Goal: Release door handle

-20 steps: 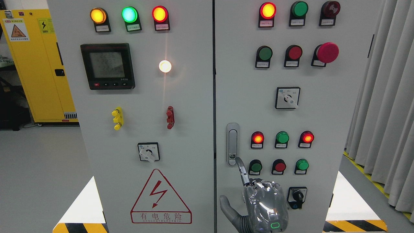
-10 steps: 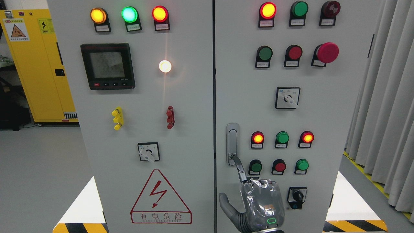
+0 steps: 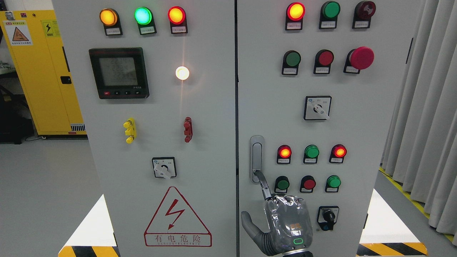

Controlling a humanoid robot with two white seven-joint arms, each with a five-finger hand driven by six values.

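The right hand (image 3: 285, 225), wrapped in clear crinkled plastic, rises from the bottom edge of the right cabinet door (image 3: 357, 117). 1 finger (image 3: 263, 184) is stretched up, its tip touching the lower end of the door handle (image 3: 256, 159); the thumb juts left and the other fingers are curled in, gripping nothing. The handle is a slim upright metal bar with rounded ends, just right of the dark seam between the 2 doors. Round red and green buttons (image 3: 311, 153) sit close on its right; bare smooth grey panel lies above it.
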